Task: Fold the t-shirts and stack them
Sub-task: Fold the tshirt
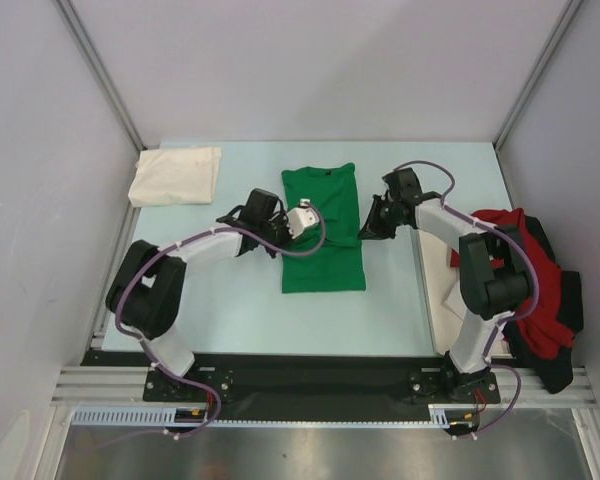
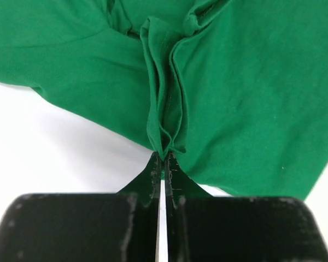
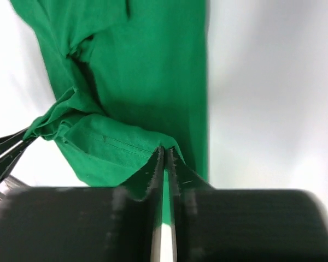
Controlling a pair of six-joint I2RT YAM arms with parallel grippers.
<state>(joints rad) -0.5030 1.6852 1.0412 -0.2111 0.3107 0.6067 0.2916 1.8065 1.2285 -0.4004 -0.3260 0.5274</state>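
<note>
The bright green t-shirt (image 1: 322, 245) lies flat in the middle of the table, collar to the far side. My left gripper (image 1: 313, 218) is over its upper part and is shut on a bunched fold of the green fabric (image 2: 163, 117). My right gripper (image 1: 366, 228) is at the shirt's right edge, shut on a hemmed green edge (image 3: 115, 147). In the right wrist view the left gripper's fingers (image 3: 5, 148) hold the other end of the same raised flap. A cream-white t-shirt (image 1: 175, 176) lies folded at the back left. The red t-shirt (image 1: 520, 270) and the dark t-shirt (image 1: 565, 340) are heaped at the right.
A flat white tray (image 1: 438, 290) lies under the red and dark heap at the right table edge. Grey walls and metal frame posts close in the table on three sides. The arm bases stand on a black rail at the near edge.
</note>
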